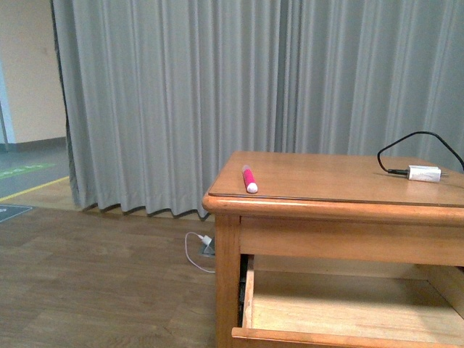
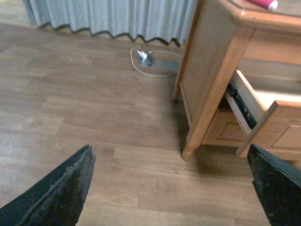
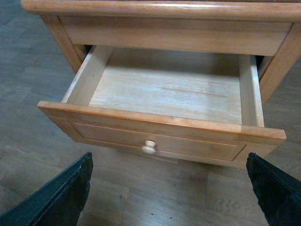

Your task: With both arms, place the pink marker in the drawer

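The pink marker [image 1: 249, 178] lies on the wooden table's top near its left front corner; its tip [image 2: 264, 4] also peeks in at the edge of the left wrist view. The drawer [image 3: 164, 141] is pulled out and empty, with its round knob [image 3: 149, 147] facing my right gripper [image 3: 170, 188]. That gripper hangs open over the floor just in front of the drawer front. My left gripper [image 2: 171, 186] is open too, low over the floor beside the table's left leg [image 2: 207, 110]. In the front view the drawer [image 1: 348, 308] shows, but neither arm.
A small white charger [image 1: 423, 173] with a black cable lies on the table [image 1: 326, 206] at the right. A white plug and cable [image 1: 201, 248] lie on the wooden floor by the grey curtain [image 1: 217, 94]. Open floor stretches to the left.
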